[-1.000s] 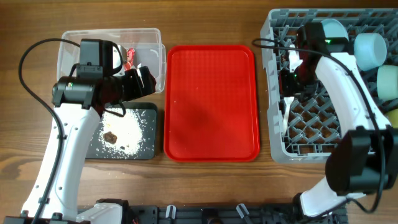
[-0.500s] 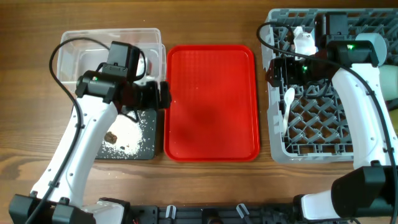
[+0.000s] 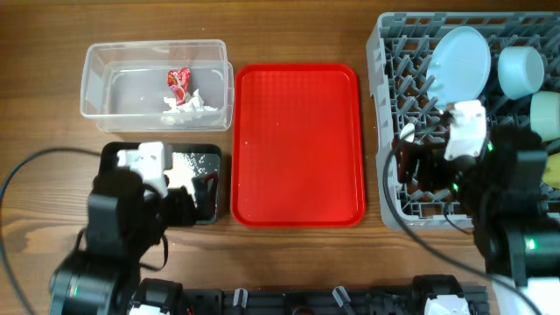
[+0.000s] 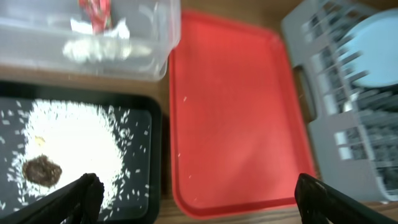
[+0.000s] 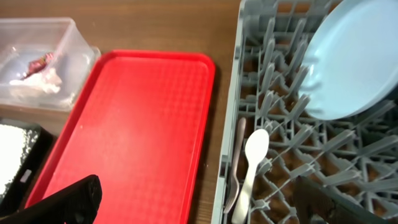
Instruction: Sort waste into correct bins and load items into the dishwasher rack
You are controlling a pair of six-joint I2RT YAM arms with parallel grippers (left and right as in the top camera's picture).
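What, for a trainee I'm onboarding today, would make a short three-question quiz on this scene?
1. True or false: the red serving tray holds no dishes.
2. Where does the red wrapper lie? A: in the clear tub. B: on the red serving tray. C: in the dishwasher rack.
3. Which dish leans among the pegs of the dishwasher rack, just left of the pale blue bowl?

Key: 1 true; 2 A; 3 the pale blue plate.
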